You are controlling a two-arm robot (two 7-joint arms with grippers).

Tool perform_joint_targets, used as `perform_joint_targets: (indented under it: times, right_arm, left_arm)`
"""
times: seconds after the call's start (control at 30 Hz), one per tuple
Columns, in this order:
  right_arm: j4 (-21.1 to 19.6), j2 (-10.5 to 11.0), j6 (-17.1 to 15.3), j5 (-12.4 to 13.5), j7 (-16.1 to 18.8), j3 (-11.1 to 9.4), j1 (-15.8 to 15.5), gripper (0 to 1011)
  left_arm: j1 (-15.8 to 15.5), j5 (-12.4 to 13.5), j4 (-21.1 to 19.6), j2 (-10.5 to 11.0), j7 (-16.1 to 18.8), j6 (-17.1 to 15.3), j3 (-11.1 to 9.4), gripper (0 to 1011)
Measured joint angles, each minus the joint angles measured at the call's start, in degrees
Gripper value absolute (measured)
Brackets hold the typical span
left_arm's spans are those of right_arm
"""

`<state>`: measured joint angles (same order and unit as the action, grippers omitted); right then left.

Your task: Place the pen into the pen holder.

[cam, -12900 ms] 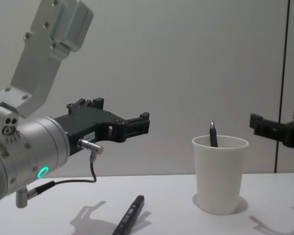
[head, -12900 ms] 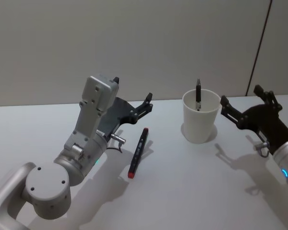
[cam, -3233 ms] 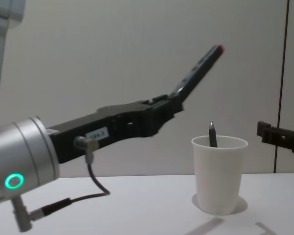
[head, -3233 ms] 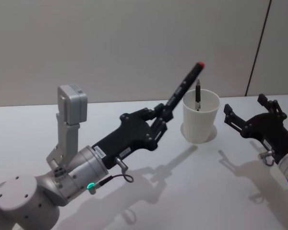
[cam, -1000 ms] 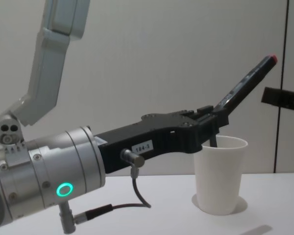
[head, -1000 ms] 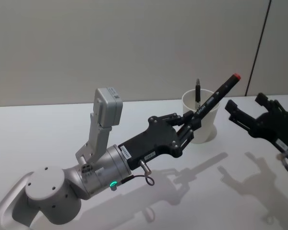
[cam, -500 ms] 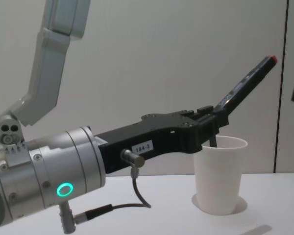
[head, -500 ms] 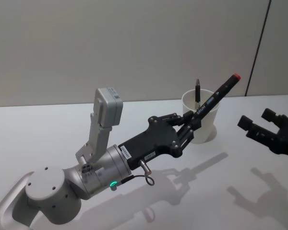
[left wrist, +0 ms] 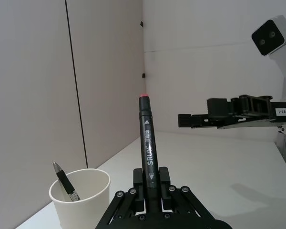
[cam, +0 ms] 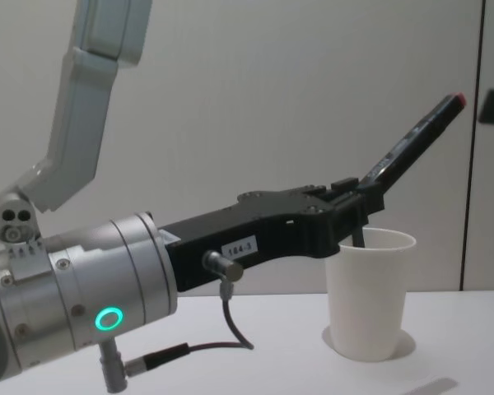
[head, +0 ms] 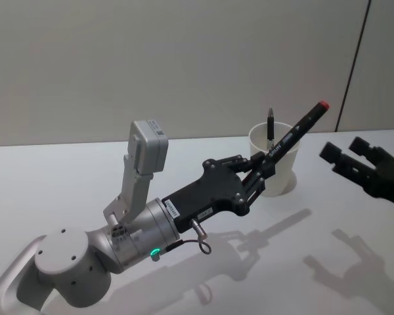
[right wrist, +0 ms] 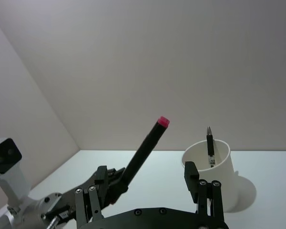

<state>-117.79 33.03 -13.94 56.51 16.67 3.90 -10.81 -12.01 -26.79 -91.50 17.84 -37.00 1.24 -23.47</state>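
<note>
Your pen [head: 293, 134] is a black marker-style barrel with white lettering along it and a red end. It is up in the air, off the surface [head: 59, 170], and slants with the red end high and leaning toward the robot's right. In the head view its barrel crosses over the mouth of the pen holder [head: 284, 176].

The pen holder is a plain white paper cup with a rolled rim. It stands upright on the surface near the back wall. A second pen [head: 270, 125], thin and dark, already stands inside it and pokes up past the rim.

Your left tool [head: 259, 172] is clamped on the pen's lower end, fingers tight on both sides of the barrel. From the chest view, the left tool [cam: 356, 212] sits just beside the holder's rim [cam: 370, 240] on the robot's left side. Whether it touches the cup, you cannot tell.

Your right tool [head: 345, 151] hangs above the surface, off to the robot's right of the holder. Its fingers are spread apart with nothing between them, and it is clear of both cup and pen.
</note>
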Motion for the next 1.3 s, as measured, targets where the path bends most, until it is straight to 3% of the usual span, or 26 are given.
perform_joint_targets:
  times: [0.5, 1.3]
  right_arm:
    - [0.7, -6.2, -1.8, 3.1, -6.8, 3.4, 4.0, 1001]
    - [3.6, -11.6, -5.7, 7.3, -13.1, 6.9, 8.8, 1001]
  left_arm:
    - [0.0, 0.0, 0.0, 0.0, 0.0, 0.0, 0.0, 190]
    - [0.0, 0.0, 0.0, 0.0, 0.0, 0.0, 0.0, 189]
